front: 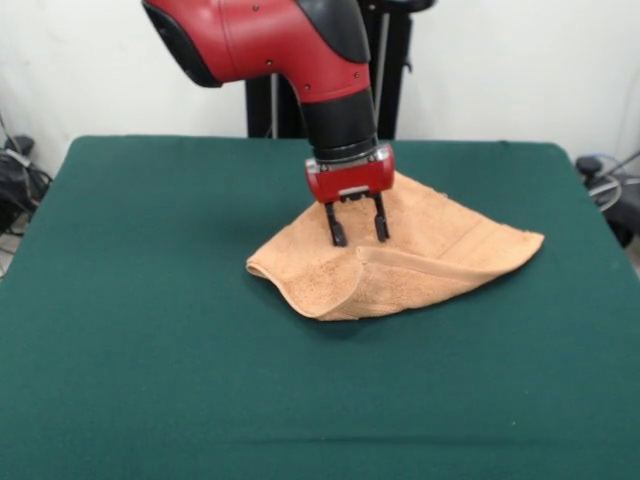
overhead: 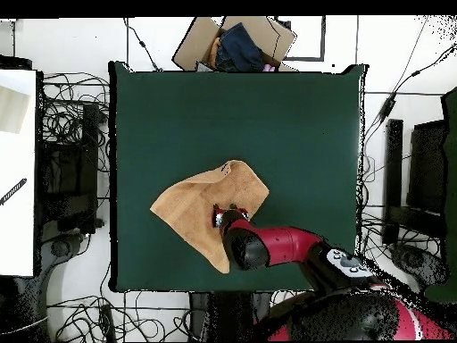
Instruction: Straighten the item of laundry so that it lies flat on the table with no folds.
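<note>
The item of laundry (front: pixel 420 262) is a peach-orange terry towel lying folded on the dark green table (front: pixel 150 330), with one flap doubled over along its front edge and a woven band showing on the right part. In the overhead view the towel (overhead: pixel 192 210) sits left of centre, near the robot's side. My gripper (front: pixel 357 238) stands open, fingers pointing down, with the tips at the towel's upper middle surface. Nothing is held between the fingers. From above, the gripper (overhead: pixel 223 214) is mostly covered by the arm.
An open cardboard box (overhead: pixel 236 43) with dark cloth inside stands past the table's far edge in the overhead view. Cables and equipment lie around the table on the floor. Green tabletop (overhead: pixel 294 116) extends widely around the towel.
</note>
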Motion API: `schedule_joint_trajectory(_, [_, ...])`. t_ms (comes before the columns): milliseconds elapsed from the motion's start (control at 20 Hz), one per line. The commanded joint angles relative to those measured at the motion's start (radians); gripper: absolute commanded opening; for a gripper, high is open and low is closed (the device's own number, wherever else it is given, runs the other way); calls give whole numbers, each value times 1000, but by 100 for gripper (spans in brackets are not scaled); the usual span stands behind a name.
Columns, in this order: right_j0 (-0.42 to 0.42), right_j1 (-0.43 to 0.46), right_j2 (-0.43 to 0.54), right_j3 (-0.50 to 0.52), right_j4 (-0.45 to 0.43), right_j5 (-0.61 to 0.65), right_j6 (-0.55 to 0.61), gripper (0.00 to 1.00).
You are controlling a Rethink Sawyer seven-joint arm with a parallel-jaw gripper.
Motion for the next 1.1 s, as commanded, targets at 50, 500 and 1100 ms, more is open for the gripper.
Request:
schedule_joint_trajectory(50, [71, 141, 144, -231, 23, 35, 74, 100])
schedule_joint_trajectory(500, [97, 117, 127, -235, 45, 68, 75, 100])
schedule_joint_trajectory(1100, [116, 100, 116, -243, 47, 89, 91, 100])
